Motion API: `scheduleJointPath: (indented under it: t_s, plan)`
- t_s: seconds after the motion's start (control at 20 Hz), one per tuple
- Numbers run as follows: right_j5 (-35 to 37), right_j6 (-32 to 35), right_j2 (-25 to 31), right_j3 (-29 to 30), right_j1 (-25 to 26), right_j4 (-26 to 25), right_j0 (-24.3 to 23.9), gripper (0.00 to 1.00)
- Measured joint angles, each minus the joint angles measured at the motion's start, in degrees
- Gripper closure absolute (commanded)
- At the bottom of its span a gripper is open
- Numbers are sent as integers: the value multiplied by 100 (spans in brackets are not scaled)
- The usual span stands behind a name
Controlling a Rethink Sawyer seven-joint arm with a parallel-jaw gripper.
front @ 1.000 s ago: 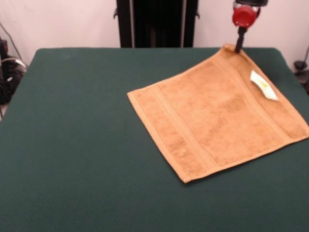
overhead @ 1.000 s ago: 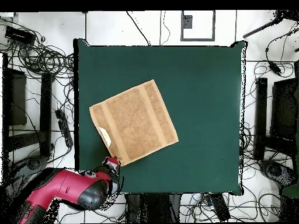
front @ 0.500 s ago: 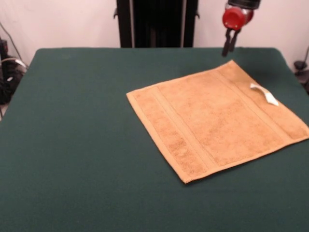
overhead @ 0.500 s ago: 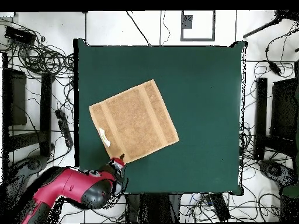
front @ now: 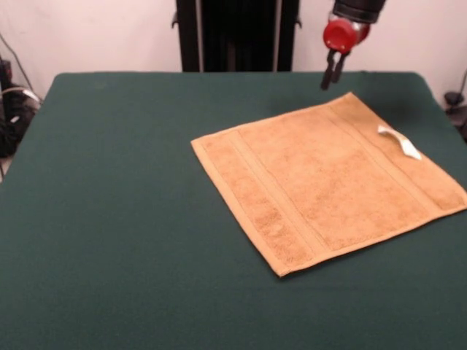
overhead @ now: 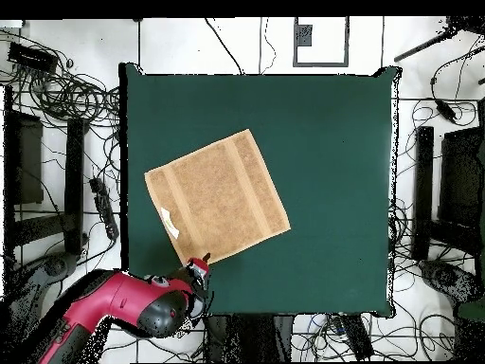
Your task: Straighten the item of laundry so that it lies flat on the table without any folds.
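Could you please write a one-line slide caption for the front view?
Golden-orange towel lies flat on the green table, gripper raised clear beyond its far corner.

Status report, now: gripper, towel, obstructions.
Gripper open, empty, raised off the towel's far corner. Towel flat on table, no folds visible. Nothing in the way.

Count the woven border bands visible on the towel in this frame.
2. On the towel, front view, one band runs along the side nearer the table's middle; the other runs along the opposite side, by the white tag.
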Motion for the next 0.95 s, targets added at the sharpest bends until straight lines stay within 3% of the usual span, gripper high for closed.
scheduleJointPath:
  t_s: [0.4, 0.95]
  plan:
    - [-1, 0, -82, 4, -67, 18, -87, 0]
    - [-2, 0, -512, 34, -749, 226, -467, 0]
